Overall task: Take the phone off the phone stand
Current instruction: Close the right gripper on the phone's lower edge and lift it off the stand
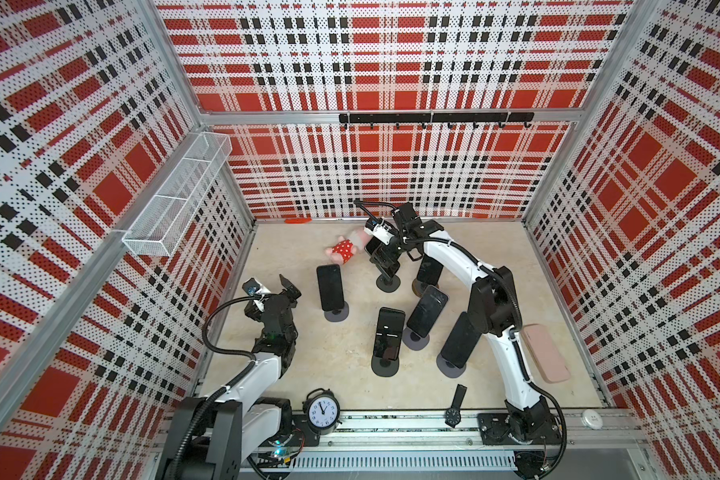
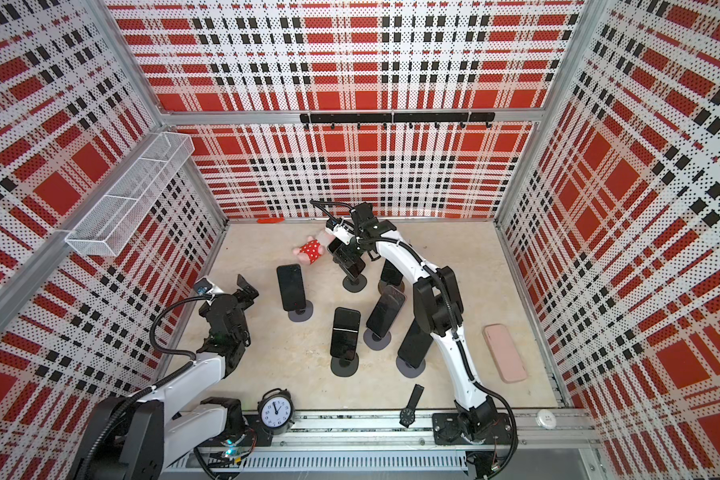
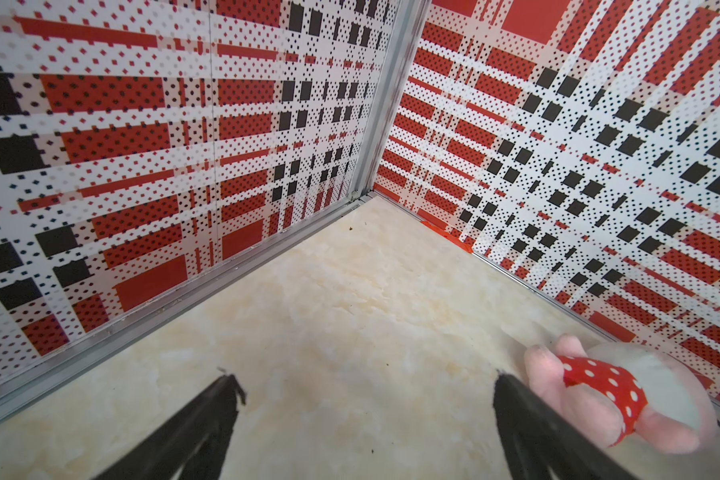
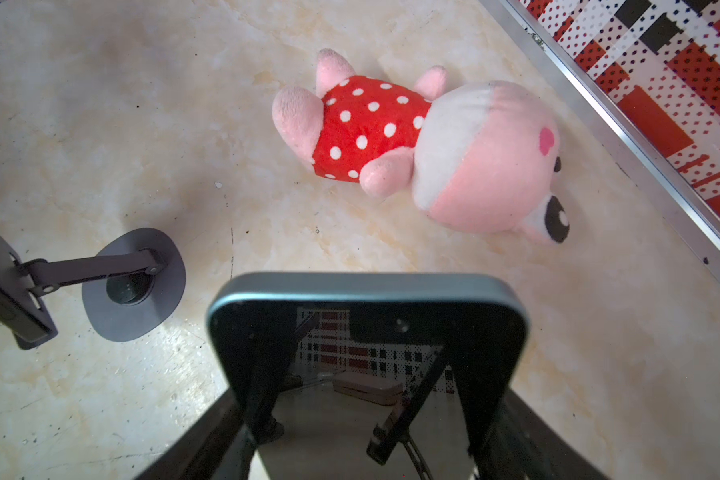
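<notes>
Two black fingers (image 4: pixel 196 444) of the right pincer (image 4: pixel 375 395) flanked the dark, glossy-screened phone with a blue-grey metal rim and rounded corners (image 4: pixel 366 307). They were closing in on its two long edges with no gap showing in the right wrist view, but the pincer was not yet closed on the handset. The phone sat between the fingers, its far short end jutting beyond their tips. Its black screen mirrored the red, white and black plaid wall and a pale pink oblong.

In both top views the handset leaned tilted toward the back of the cream, marble-patterned tabletop (image 4: pixel 100 124). It stood above the dark round base of its phone stand (image 1: pixel 388 285). The pincer hid whether the phone rested in the cradle.

Just beside the phone lay a pink plush toy in a red dress with white polka dots (image 4: pixel 371 124), on its side and apart from the phone. Another stand with a grey round base and a thin jointed arm (image 4: pixel 134 282) stood near, holding its own dark handset.

On the other side of the tabletop the left pincer (image 3: pixel 364 380) hung wide apart over bare surface, gripping nothing and well apart from the phone.
</notes>
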Tool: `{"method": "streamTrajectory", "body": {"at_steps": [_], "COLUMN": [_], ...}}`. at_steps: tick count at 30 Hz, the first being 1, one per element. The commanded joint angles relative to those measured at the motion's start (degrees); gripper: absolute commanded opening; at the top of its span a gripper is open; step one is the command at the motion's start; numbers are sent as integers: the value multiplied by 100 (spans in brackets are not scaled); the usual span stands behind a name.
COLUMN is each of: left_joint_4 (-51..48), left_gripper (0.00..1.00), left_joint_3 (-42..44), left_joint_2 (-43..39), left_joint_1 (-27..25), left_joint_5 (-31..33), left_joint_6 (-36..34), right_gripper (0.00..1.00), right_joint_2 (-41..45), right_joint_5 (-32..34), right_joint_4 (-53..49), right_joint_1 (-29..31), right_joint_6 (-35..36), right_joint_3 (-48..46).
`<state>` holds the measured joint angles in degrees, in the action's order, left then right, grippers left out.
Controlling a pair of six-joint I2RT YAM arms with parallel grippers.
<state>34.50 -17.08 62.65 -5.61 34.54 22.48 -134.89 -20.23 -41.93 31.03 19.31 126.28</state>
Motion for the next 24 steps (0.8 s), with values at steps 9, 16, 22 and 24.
{"method": "streamTrajectory", "body": {"at_steps": [9,16,22,24], "left_joint_4": [-1,4,4,1], "left_gripper": [98,98,98,98], "left_joint_3": [-146,-136,-144,-146], "left_joint_2": [38,19,35,37], "left_joint_1": [-30,-11,-2,-2], "left_joint_5": [34,22,-60,-58], "left_joint_6": [-50,-42,-51,-51], "right_gripper": [73,73,73,73], "right_joint_2": [372,448,680,752], "right_joint_5": [-344,-337,-573,-639], "right_joint_4": [91,-1,67,71], "right_joint_1": [61,53,53,53], "right_joint_6": [137,65,-60,-92], "right_joint_3": [-119,27,66,85]}}
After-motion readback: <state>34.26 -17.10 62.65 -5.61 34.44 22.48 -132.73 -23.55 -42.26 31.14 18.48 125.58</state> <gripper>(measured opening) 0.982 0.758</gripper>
